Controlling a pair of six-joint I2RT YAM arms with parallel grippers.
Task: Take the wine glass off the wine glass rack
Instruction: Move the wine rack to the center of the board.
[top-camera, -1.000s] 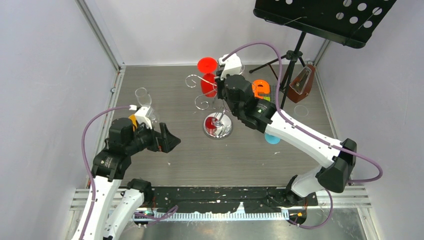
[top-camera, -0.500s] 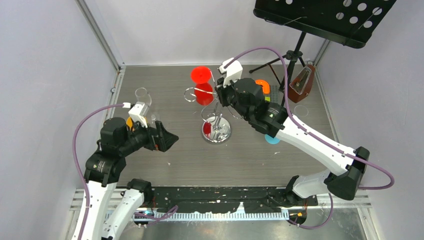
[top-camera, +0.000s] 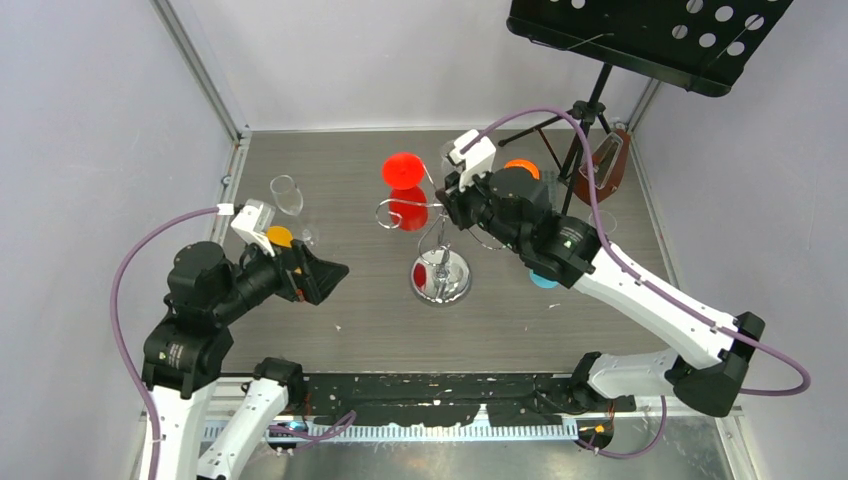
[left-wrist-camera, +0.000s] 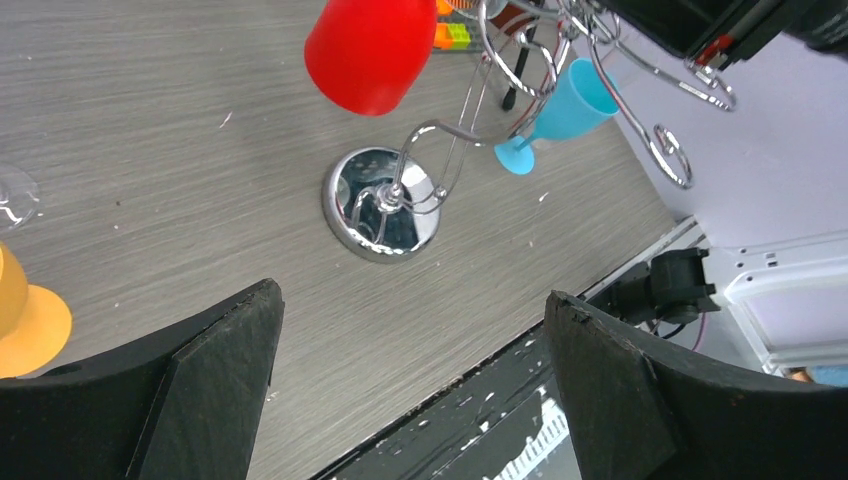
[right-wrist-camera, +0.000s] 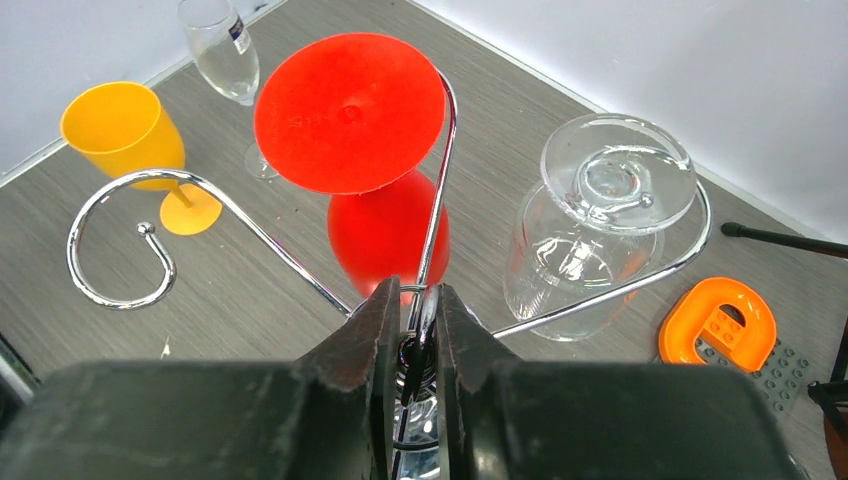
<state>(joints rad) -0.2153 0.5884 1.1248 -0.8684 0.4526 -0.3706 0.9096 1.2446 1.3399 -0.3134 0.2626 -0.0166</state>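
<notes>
The chrome wine glass rack (top-camera: 440, 278) stands mid-table on its round mirrored base (left-wrist-camera: 385, 205). A red wine glass (right-wrist-camera: 385, 225) hangs upside down from one arm, its foot (top-camera: 404, 165) uppermost. A clear wine glass (right-wrist-camera: 590, 230) hangs upside down from the arm beside it. My right gripper (right-wrist-camera: 413, 300) is shut on the rack's wire at the top of the central post (top-camera: 450, 195). My left gripper (left-wrist-camera: 410, 300) is open and holds nothing; it hovers left of the rack (top-camera: 325, 272), well apart from it.
A yellow glass (top-camera: 278, 238) and a clear flute (top-camera: 287, 195) stand at the left. A blue glass (left-wrist-camera: 560, 100) stands right of the rack, under my right arm. An orange block (right-wrist-camera: 718, 320), a brown metronome (top-camera: 603, 165) and the black music stand's tripod (top-camera: 580, 120) sit at the back right.
The rack, held by my right gripper, has shifted toward the near edge, and the hanging glasses came with it. My left arm rose with its jaws still open.
</notes>
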